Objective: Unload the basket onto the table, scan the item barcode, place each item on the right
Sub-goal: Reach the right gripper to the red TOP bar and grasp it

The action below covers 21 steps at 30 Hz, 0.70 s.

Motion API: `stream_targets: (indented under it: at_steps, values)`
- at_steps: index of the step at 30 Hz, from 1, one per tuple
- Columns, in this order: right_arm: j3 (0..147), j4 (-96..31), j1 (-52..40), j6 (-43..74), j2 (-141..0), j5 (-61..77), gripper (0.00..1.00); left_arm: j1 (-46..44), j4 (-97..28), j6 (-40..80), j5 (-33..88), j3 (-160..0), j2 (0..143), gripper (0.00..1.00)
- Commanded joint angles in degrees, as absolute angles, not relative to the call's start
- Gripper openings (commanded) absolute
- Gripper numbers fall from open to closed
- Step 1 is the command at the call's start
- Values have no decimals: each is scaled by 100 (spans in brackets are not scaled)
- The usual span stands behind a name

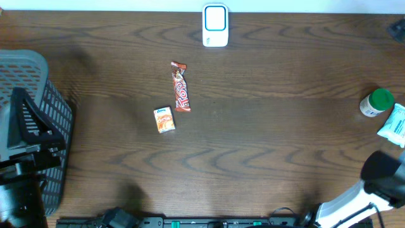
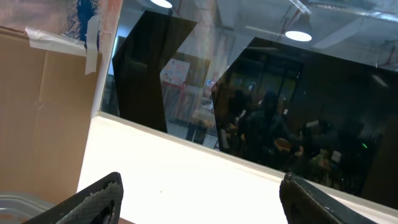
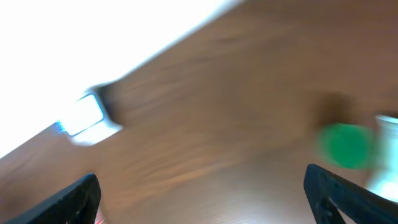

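Observation:
A white barcode scanner with a blue-edged face (image 1: pixel 215 25) stands at the table's far edge. A red and orange candy bar (image 1: pixel 181 87) and a small orange box (image 1: pixel 164 119) lie near the middle. My left gripper (image 2: pixel 201 178) is open and empty, pointing up at a white wall and dark window, away from the table. My right gripper (image 3: pixel 200 176) is open wide above bare wood with nothing between its fingers. Its view is blurred, showing the scanner (image 3: pixel 90 118) ahead on the left and a green cap (image 3: pixel 345 144) on the right. The right arm (image 1: pixel 380 176) sits at the near right corner.
A grey slatted basket (image 1: pixel 38 95) stands at the left edge, with the left arm (image 1: pixel 25 158) beside it. A white bottle with a green cap (image 1: pixel 377 102) and a teal and white packet (image 1: pixel 395 125) sit at the right edge.

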<state>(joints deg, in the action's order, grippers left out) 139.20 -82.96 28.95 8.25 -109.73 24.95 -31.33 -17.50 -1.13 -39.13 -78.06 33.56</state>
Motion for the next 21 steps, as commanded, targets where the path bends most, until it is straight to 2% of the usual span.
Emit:
stream_targets:
  at_steps: [1,4,7,10,12,16,21]
  values:
    - [13858,-8545,1964,963,-11059,3793,99,-3131,-1699,14,-3903,-7756,3306,81]
    - [13701,-8744,939,794,-11161,3651,99,-3131,-1699,14,-3903,-7756,3306,81]
    - [13284,-8536,-395,932,-11371,2744,99,-3131,-1699,14,-3903,-7756,3306,81]
    - [12846,-7926,-1426,1326,-11651,1890,99,-3131,-1699,14,-3903,-7756,3306,81]
    - [12617,-7343,-1966,1380,-11911,1852,99,-3131,-1699,14,-3903,-7756,3306,81]
    - [12554,-6088,-2735,1378,-12626,2005,99,-3131,-1702,19,-3903,-7756,3306,81]
    - [12554,-4862,-3114,1538,-13415,1992,99,-3131,-1702,32,-3903,-7756,3306,81]
